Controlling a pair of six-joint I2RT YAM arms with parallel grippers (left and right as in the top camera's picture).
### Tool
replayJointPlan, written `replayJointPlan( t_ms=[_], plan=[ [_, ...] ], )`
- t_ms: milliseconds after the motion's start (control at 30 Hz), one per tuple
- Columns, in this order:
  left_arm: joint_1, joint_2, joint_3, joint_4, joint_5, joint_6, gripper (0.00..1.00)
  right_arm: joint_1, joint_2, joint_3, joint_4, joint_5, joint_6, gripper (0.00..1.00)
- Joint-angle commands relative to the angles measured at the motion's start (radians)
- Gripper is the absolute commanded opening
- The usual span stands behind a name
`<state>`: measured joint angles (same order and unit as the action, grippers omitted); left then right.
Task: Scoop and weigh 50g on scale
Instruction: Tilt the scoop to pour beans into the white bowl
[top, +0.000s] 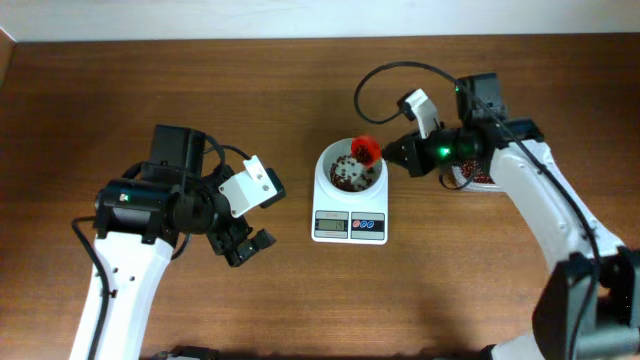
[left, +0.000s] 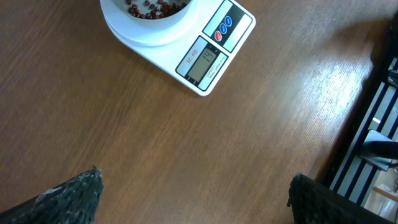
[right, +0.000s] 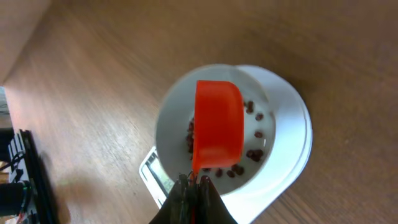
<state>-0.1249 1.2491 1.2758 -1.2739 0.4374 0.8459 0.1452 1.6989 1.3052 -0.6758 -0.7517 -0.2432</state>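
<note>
The scale (top: 349, 226) sits in the middle of the wooden table (top: 300, 310), between the two arms, with its grey display (left: 202, 62) and blue buttons (top: 366, 224) turned toward the near edge. I can't read the digits from here. In its round white bowl (right: 166, 127) lies a thin scatter of dark red-brown beans (right: 252, 153), covering only part of the bottom.

Right over the bowl hangs the orange-red scoop (right: 217, 124), its open mouth facing up, with beans still inside. The right gripper (top: 393, 152) has its jaws clamped tight on the scoop's handle, reaching in from the right side of the scale.

Behind that arm, at the right of the table, a clear tub (top: 476, 179) with more beans peeks out, mostly hidden by the arm.

The left gripper (top: 247, 243) hovers over bare table to the left of the scale, well apart from it, its jaws spread wide and holding nothing.
</note>
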Motion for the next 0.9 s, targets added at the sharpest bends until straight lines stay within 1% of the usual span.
replayJointPlan(
  t_ms=[0,67,133,200,333,533,667,733,767,800,867],
  plan=[
    [0.001,-0.008,-0.003,0.001,0.008,0.012,0.99,0.039,-0.038,0.024,0.000,0.051,-0.017,0.04],
    [0.001,-0.008,-0.003,0.001,0.008,0.012,0.99,0.069,-0.038,0.024,-0.013,0.182,-0.049,0.04],
    [0.001,-0.008,-0.003,0.001,0.008,0.012,0.99,0.129,-0.038,0.024,-0.016,0.227,-0.095,0.04],
    [0.001,-0.008,-0.003,0.001,0.008,0.012,0.99,0.183,-0.038,0.030,-0.016,0.378,-0.098,0.04],
    [0.001,-0.008,-0.003,0.001,0.008,0.012,0.99,0.236,-0.041,0.048,-0.016,0.518,-0.098,0.04],
    [0.001,-0.008,-0.003,0.001,0.008,0.012,0.99,0.237,-0.103,0.060,-0.017,0.528,-0.097,0.04],
    [0.001,-0.008,-0.003,0.001,0.008,0.012,0.99,0.270,-0.092,0.058,-0.043,0.529,-0.098,0.04],
    [0.001,-0.008,-0.003,0.001,0.008,0.012,0.99,0.259,-0.111,0.064,-0.039,0.570,-0.097,0.04],
    [0.001,-0.008,-0.003,0.001,0.008,0.012,0.99,0.251,-0.129,0.065,-0.038,0.571,-0.070,0.04],
    [0.001,-0.008,-0.003,0.001,0.008,0.012,0.99,0.252,-0.133,0.065,-0.035,0.559,-0.006,0.04],
    [0.001,-0.008,-0.003,0.001,0.008,0.012,0.99,0.260,-0.126,0.062,-0.045,0.566,0.004,0.04]
  ],
)
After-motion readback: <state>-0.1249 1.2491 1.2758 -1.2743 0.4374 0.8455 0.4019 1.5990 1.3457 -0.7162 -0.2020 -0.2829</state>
